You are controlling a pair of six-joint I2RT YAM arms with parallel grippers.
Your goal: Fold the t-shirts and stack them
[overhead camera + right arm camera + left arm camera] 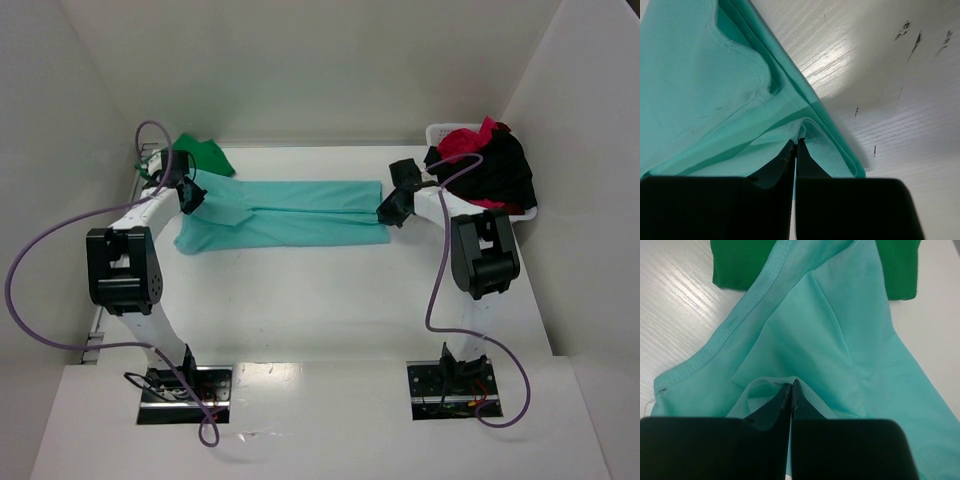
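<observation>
A light teal t-shirt [285, 213] lies across the back of the table, folded lengthwise into a long band. My left gripper [192, 200] is shut on a pinch of its cloth at the left end; the left wrist view shows the teal t-shirt [830, 335] tented over the closed tips of that left gripper [791, 385]. My right gripper [388, 212] is shut on the band's right end, where the right wrist view shows a fold of the teal t-shirt [700, 85] caught at the right gripper [796, 142]. A folded dark green t-shirt [205, 155] lies just behind the left end.
A white basket [440, 133] at the back right holds a heap of red t-shirt [470, 140] and black t-shirt [505, 175] cloth. White walls close in the table on the left, back and right. Purple cables loop off both arms.
</observation>
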